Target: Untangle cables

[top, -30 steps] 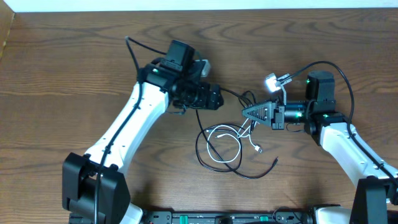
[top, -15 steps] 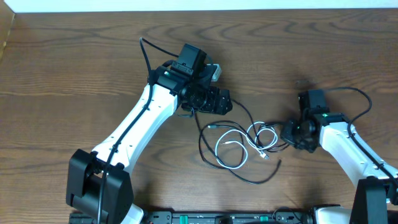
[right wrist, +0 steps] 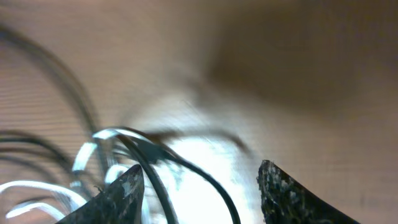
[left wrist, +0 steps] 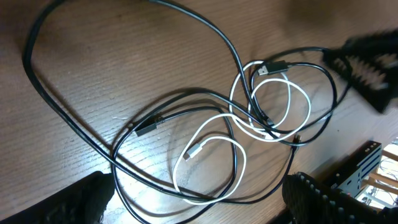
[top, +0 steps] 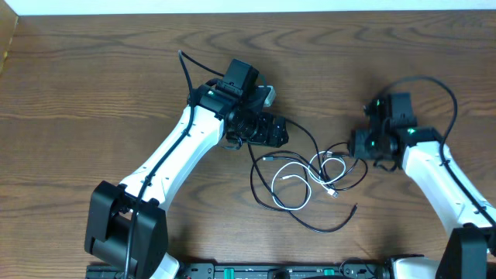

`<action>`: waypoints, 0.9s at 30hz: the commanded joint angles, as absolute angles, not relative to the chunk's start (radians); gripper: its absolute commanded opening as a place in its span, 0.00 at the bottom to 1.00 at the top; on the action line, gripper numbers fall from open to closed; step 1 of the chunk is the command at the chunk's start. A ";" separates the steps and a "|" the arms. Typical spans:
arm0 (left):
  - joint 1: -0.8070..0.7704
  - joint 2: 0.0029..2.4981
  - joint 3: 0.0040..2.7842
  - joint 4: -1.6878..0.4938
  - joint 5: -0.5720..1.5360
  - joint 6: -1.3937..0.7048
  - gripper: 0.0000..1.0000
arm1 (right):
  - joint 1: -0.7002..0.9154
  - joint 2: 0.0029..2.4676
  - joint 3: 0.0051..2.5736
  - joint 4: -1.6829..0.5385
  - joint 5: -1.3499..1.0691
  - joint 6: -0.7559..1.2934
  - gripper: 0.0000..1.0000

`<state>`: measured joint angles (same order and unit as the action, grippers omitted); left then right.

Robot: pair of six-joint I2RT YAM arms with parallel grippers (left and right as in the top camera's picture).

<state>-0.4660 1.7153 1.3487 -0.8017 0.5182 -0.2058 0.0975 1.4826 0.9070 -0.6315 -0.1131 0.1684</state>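
Right gripper (right wrist: pixel 199 169) gapes over tangled cables (left wrist: pixel 267 129) on table (top: pixel 93 77).

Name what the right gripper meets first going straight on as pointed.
The right gripper would likely meet the black cable crossing between its open fingers; blur hides exact depth.

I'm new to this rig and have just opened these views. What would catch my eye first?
A tangle of thin cables lies in the middle of the wooden table, with one white cable looping through the black ones. The left gripper is open at the tangle's upper left in the overhead view. The right gripper, also open, is at its right edge with a black strand running between its fingers.
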 commanded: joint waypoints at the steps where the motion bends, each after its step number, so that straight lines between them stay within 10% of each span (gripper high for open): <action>1: -0.468 1.727 1.339 -0.805 0.504 -0.196 0.91 | 0.097 1.481 0.984 -0.637 -0.187 0.027 0.59; 10: -0.468 1.727 1.339 -0.805 0.504 -0.196 0.91 | 0.100 1.493 0.950 -0.633 -0.293 -0.031 0.63; 27: -0.540 1.728 1.193 -0.755 0.610 -0.231 0.91 | 0.100 1.493 0.722 -0.635 -0.271 0.146 0.34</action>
<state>-0.5087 1.7153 1.2564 -0.8253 0.5262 -0.2173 0.0975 1.4857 0.7292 -0.6388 -0.2768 0.1249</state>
